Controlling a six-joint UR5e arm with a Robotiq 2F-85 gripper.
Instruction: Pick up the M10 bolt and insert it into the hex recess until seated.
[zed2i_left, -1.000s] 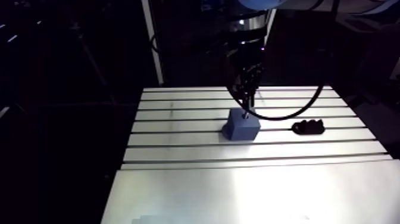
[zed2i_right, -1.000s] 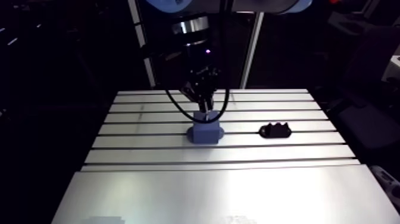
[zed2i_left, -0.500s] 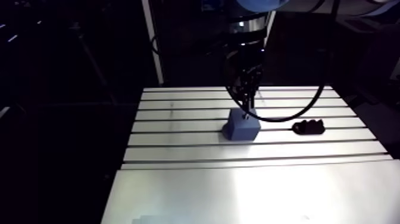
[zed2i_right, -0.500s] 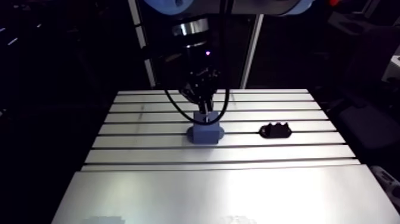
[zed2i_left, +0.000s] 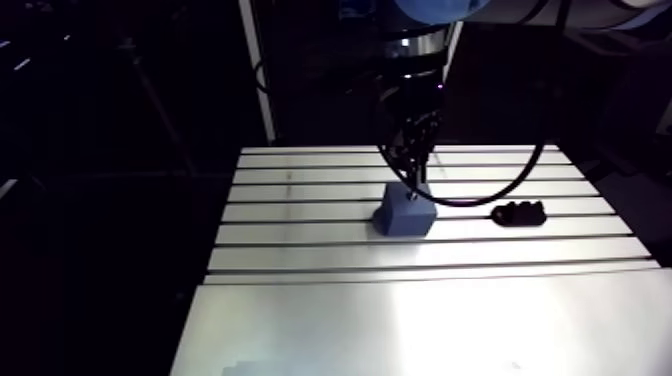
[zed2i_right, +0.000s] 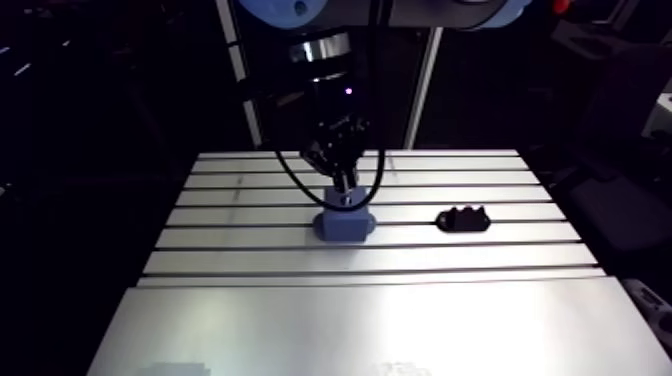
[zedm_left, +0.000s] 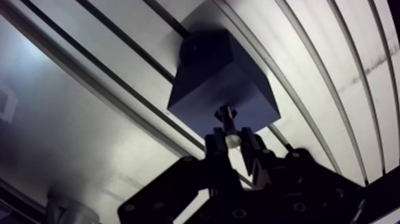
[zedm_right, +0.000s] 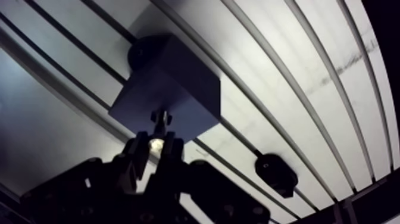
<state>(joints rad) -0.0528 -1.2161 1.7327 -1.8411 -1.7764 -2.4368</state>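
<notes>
Slotted table (zed2i_left: 400, 310) bears a blue block (zed2i_left: 405, 215); gripper (zedm_left: 232, 142) clamps the slim silvery bolt (zedm_left: 225, 116) at its top.

Arm view: high and set back, looks down and across the slotted table (zed2i_left: 420, 320), most of the top in frame. Wrist view: close, looks down past the gripper (zedm_left: 233, 140) and its clamped bolt (zedm_left: 225, 116) onto the blue block (zed2i_left: 404, 214). Shared: block, nearby slots, small black part (zedm_right: 277, 174).
</notes>
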